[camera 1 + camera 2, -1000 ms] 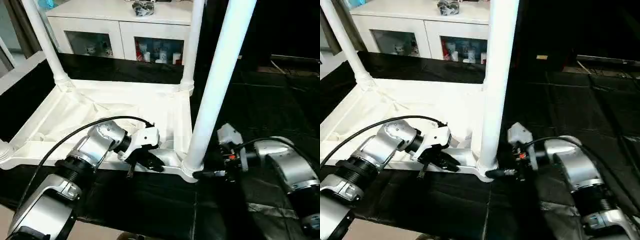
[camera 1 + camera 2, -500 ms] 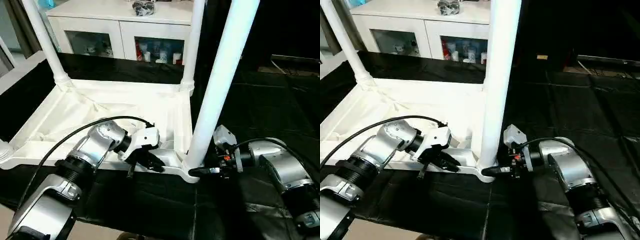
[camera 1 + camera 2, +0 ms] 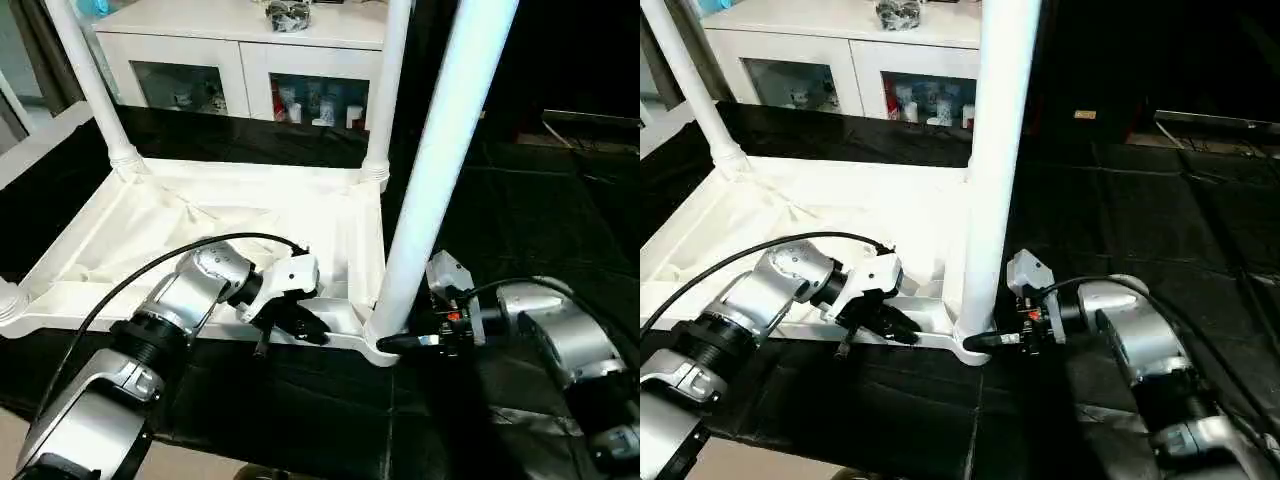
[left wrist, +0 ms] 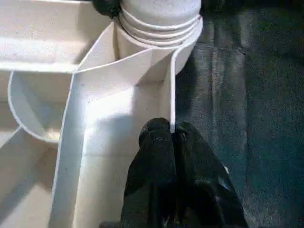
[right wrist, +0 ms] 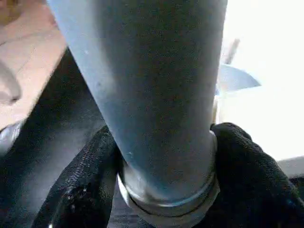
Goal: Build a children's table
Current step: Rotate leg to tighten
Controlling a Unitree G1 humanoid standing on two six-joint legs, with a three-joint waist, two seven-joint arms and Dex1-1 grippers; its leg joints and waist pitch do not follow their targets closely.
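The white table top [image 3: 230, 235] lies upside down on the black-covered surface [image 3: 520, 210], ribbed underside up. Legs stand in its far corner sockets [image 3: 95, 85] [image 3: 385, 90]. The nearest leg [image 3: 435, 170] rises from the near right corner socket. The right gripper [image 3: 400, 343] has its two black fingers [image 5: 83, 190] clasped around the base of that leg, just above the ringed socket. The left gripper [image 3: 300, 325] sits beside it at the near edge, fingers [image 4: 159, 161] pinched shut on the top's thin rim wall [image 4: 172, 85]. A white glass-door cabinet [image 3: 250, 70] stands behind.
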